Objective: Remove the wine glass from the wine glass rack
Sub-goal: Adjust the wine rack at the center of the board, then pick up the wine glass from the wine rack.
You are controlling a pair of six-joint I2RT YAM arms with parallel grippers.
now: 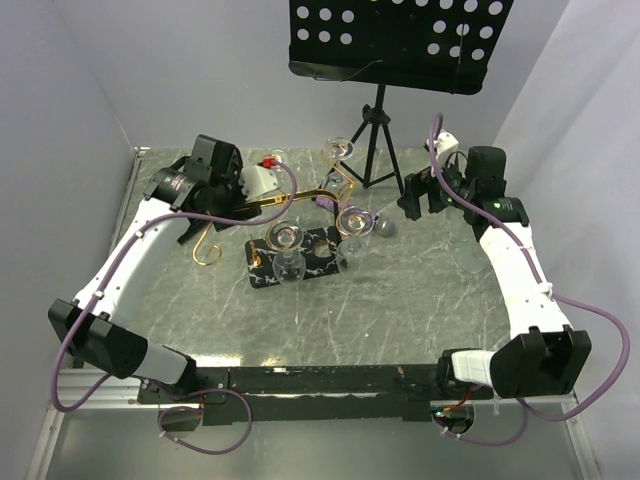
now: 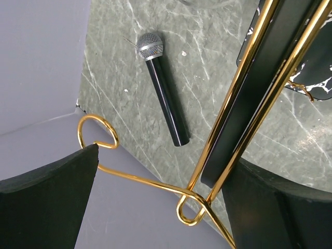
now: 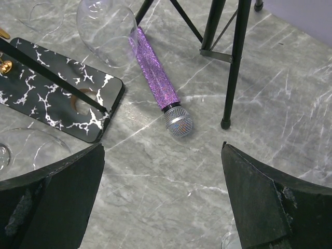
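Observation:
The gold wine glass rack [image 1: 335,185] stands on its black white-veined base [image 1: 300,262] mid-table. Clear wine glasses hang from its arms at the front [image 1: 285,237], the right [image 1: 352,222] and the back [image 1: 338,150]. My left gripper [image 1: 250,195] is open at the rack's left side. In the left wrist view [image 2: 163,171] a thin gold rack arm [image 2: 145,179] runs between the two fingers; I cannot tell if it touches them. My right gripper [image 1: 420,200] is open and empty above the table [image 3: 162,155], right of the base [image 3: 57,98] and a glass bowl [image 3: 106,28].
A black tripod music stand [image 1: 378,130] stands at the back, its legs [image 3: 233,57] just beyond my right gripper. A purple microphone [image 3: 158,83] lies by the base. A black microphone [image 2: 163,96] lies below my left gripper. Grey walls close the left and back.

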